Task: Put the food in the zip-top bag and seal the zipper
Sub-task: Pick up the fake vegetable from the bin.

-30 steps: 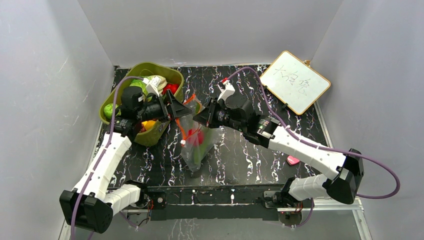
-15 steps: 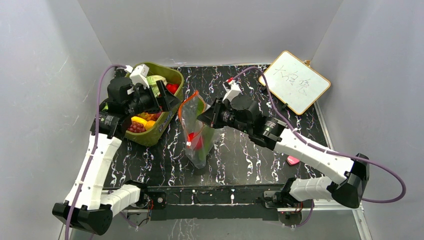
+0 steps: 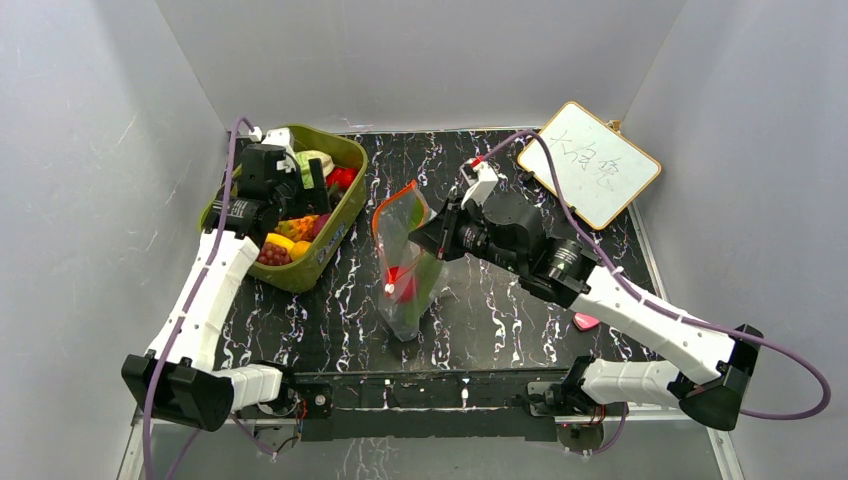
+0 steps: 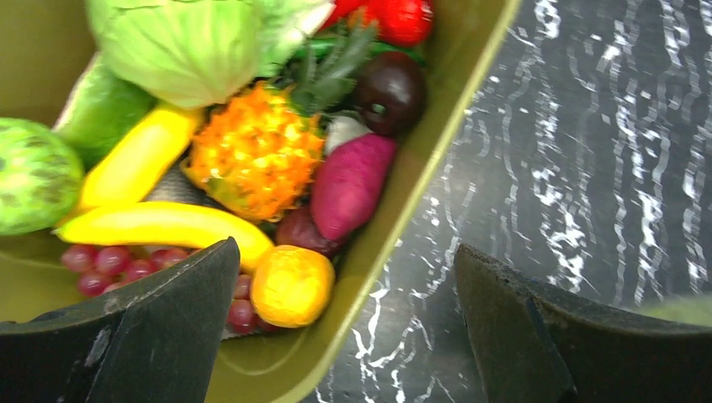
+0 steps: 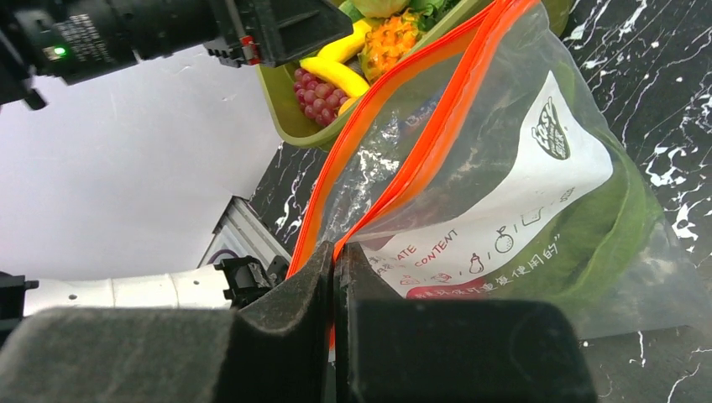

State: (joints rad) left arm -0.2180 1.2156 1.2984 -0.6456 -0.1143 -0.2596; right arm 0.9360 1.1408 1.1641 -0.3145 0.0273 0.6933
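Right gripper [image 5: 334, 260] clamped on zip-top bag [image 5: 520, 168] at zipper [image 5: 422, 151]; pinch point hidden. My left gripper [image 4: 346, 248] spread wide over food [image 4: 252, 151] in tub [image 4: 428, 159], body cut off.

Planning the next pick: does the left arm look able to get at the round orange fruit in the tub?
Probably yes: the left claw hangs open above the round orange fruit, which lies uncovered by the tub rim.
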